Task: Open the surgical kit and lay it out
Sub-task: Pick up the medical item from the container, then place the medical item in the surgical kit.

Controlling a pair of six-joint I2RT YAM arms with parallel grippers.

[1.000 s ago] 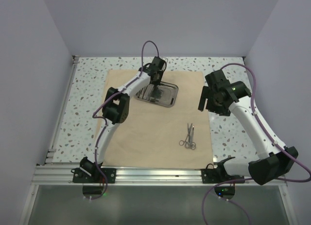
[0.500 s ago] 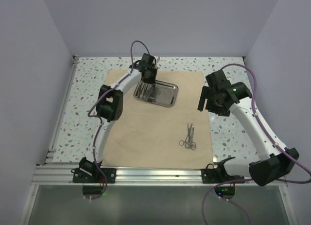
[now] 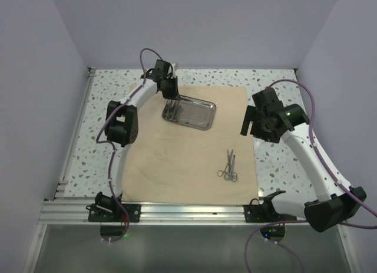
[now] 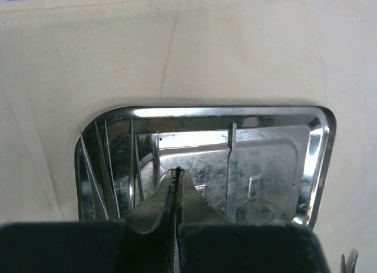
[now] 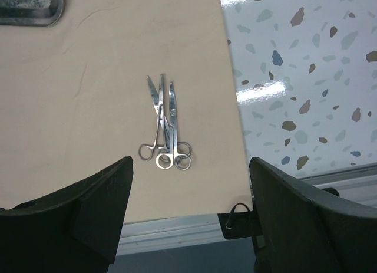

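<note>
Thin tools (image 4: pixel 231 161) in the tray (image 4: pixel 323 161) look stiff and slippery; pinch one mid-way. The left gripper (image 4: pixel 177 174) is pressed together, the right gripper (image 5: pixel 189 184) spread.

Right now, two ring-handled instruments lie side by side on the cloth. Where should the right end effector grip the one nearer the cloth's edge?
Probably take that instrument by its straight shank, from straight overhead, the open right end effector closing across its thin width. It lies flat on the cloth, and its rings seem to overlap its neighbour, so the handle end looks crowded.
</note>
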